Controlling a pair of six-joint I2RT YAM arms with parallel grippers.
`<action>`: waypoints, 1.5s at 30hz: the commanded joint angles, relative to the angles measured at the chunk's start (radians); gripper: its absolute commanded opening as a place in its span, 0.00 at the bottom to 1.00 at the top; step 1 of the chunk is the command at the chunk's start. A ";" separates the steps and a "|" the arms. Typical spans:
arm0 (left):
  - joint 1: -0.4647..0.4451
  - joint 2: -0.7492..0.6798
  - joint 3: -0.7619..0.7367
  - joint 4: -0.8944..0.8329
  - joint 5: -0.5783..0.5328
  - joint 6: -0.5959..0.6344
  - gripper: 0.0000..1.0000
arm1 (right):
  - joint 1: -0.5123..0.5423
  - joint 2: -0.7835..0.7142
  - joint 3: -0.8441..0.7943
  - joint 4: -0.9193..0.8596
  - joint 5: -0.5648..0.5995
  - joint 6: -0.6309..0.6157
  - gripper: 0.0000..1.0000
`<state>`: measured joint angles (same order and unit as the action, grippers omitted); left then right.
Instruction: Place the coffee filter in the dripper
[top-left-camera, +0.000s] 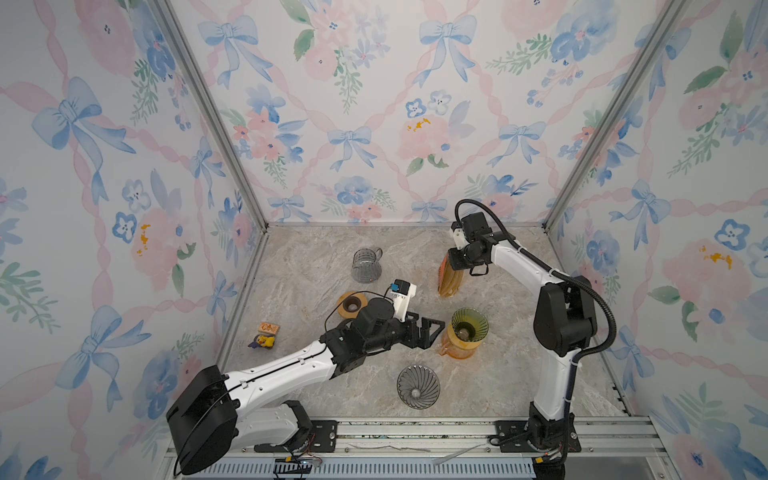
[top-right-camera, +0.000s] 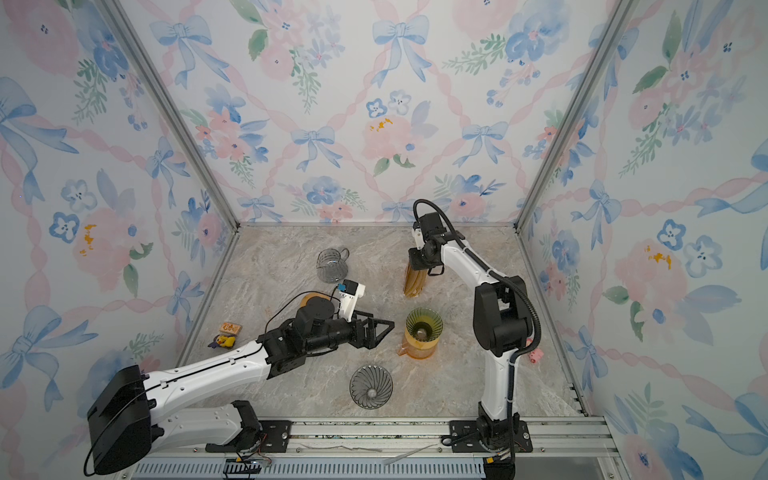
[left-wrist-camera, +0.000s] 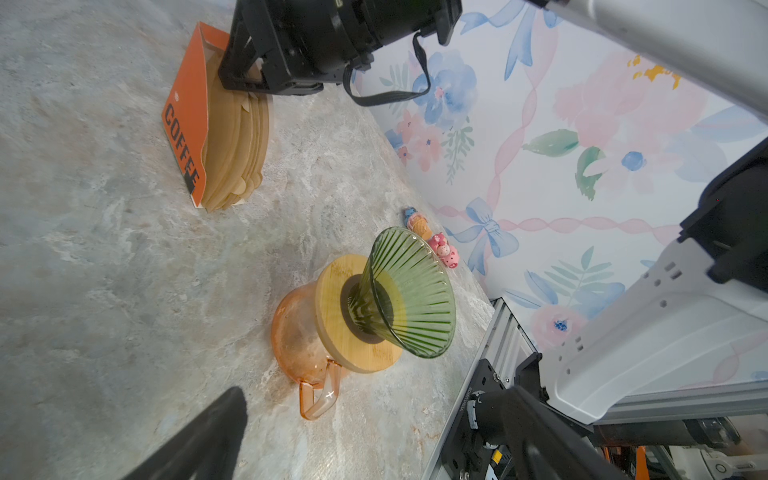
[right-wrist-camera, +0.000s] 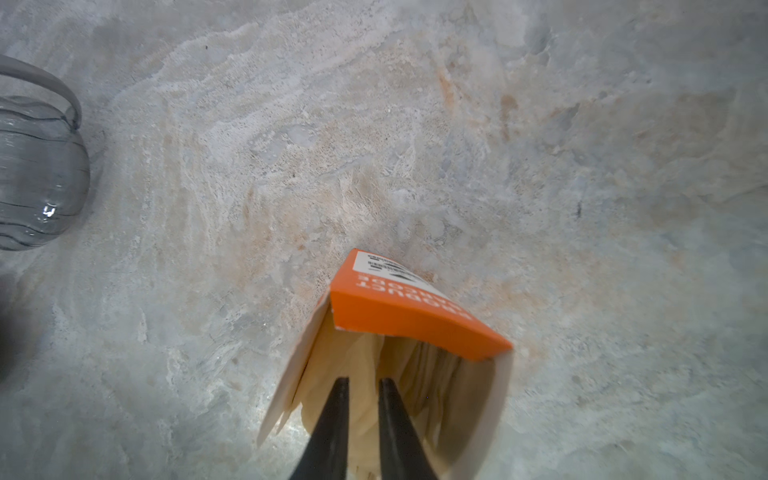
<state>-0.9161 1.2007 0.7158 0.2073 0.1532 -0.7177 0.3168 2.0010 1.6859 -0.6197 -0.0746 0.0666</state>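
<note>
Orange box (right-wrist-camera: 415, 320): right wrist view alone shows end effector (right-wrist-camera: 363, 380) inside.

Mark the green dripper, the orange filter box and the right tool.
green dripper (top-left-camera: 476, 319): a top view, ribbed inner wall.
orange filter box (left-wrist-camera: 185, 116): left wrist view, printed orange side.
right tool (right-wrist-camera: 360, 380): right wrist view, midway between fingertips.
</note>
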 joint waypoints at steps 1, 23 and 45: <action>-0.002 -0.014 -0.006 -0.005 -0.006 0.011 0.98 | 0.013 -0.069 -0.018 0.032 -0.010 0.002 0.18; -0.001 -0.028 -0.006 -0.022 -0.014 0.014 0.98 | 0.011 0.018 0.021 0.021 -0.005 0.021 0.17; 0.005 -0.037 -0.014 -0.030 -0.021 0.017 0.98 | 0.013 0.091 0.049 0.021 -0.023 0.030 0.15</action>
<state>-0.9157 1.1889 0.7158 0.1848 0.1444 -0.7174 0.3172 2.0739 1.7069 -0.5903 -0.0807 0.0811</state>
